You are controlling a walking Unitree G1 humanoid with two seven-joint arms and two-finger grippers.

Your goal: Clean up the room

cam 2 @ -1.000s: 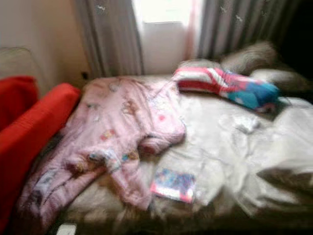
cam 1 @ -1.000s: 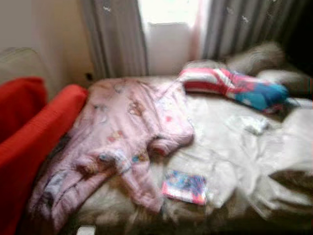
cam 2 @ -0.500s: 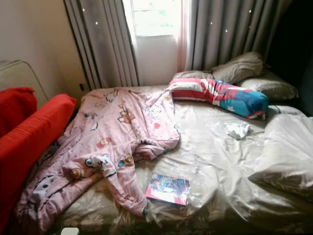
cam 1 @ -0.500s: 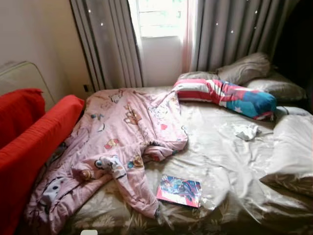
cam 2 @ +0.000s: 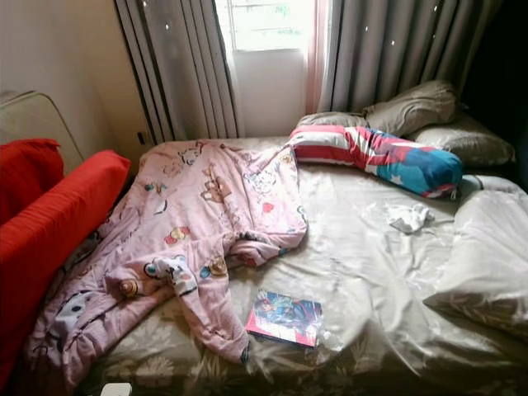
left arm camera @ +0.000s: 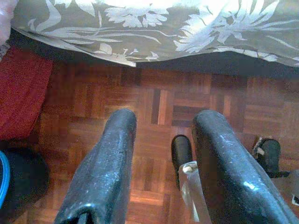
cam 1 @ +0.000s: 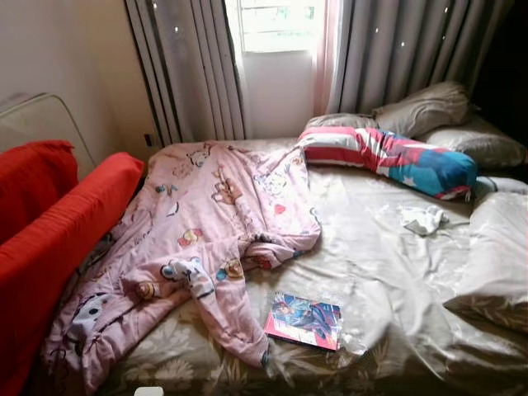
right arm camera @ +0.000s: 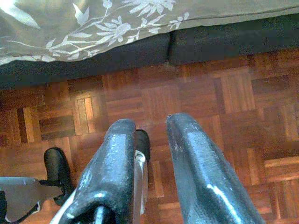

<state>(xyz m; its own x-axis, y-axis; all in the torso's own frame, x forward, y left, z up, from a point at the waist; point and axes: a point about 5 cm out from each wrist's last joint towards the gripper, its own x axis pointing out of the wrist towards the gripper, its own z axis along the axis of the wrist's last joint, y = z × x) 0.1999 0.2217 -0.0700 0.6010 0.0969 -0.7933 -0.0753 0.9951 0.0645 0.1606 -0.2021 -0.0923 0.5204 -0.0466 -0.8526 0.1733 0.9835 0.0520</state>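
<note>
Near the bed (cam 1: pixel 396 272) edge, both empty grippers hang parted; the book (cam 1: pixel 304 320) may slide off if the pink blanket (cam 1: pixel 206 239) is tugged

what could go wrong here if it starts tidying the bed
1. The pink blanket drapes off the bed's near edge, with one corner ending right beside the comic book; pulling the blanket could drag the book onto the floor.
2. The crumpled white cloth lies far back near the striped bolster, probably a long lean over the mattress.
3. Both the left gripper and right gripper hang open over the parquet floor, so nothing is secured yet.
</note>
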